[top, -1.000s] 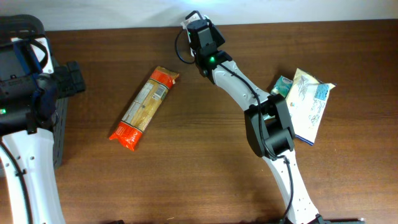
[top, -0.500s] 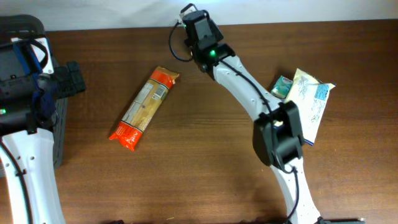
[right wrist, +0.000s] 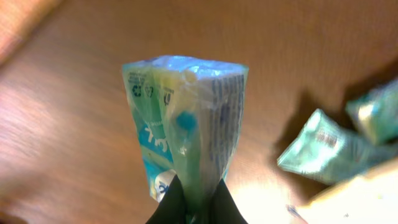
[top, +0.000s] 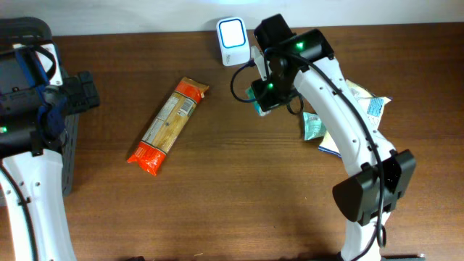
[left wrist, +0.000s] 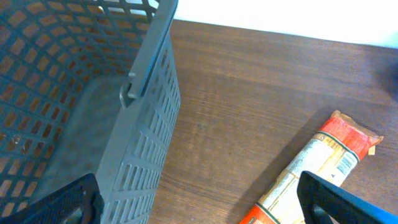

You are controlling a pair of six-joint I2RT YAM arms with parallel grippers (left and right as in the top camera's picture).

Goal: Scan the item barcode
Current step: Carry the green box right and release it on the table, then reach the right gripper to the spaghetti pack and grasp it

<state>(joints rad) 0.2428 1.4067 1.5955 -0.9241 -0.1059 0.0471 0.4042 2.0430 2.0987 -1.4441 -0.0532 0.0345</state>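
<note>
Your right gripper (right wrist: 193, 198) is pinched tight on the small green-and-white plastic packet (right wrist: 183, 134), lifted off the brown wooden table (top: 239, 196) just beside the white box-shaped scanner with a glowing face (top: 232, 32). The pickup looks done; setting the packet down remains, and you cannot tell which face carries the barcode. Your left gripper (left wrist: 199, 199) stands wide and empty by the grey mesh basket (left wrist: 146, 143).

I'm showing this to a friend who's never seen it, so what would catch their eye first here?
Probably the right gripper pinching a small green packet above the table, close to the white scanner at the far edge. Next, the long orange pasta bag lying diagonally on the wood, left of center. The grey basket sits under the open left gripper.
</note>
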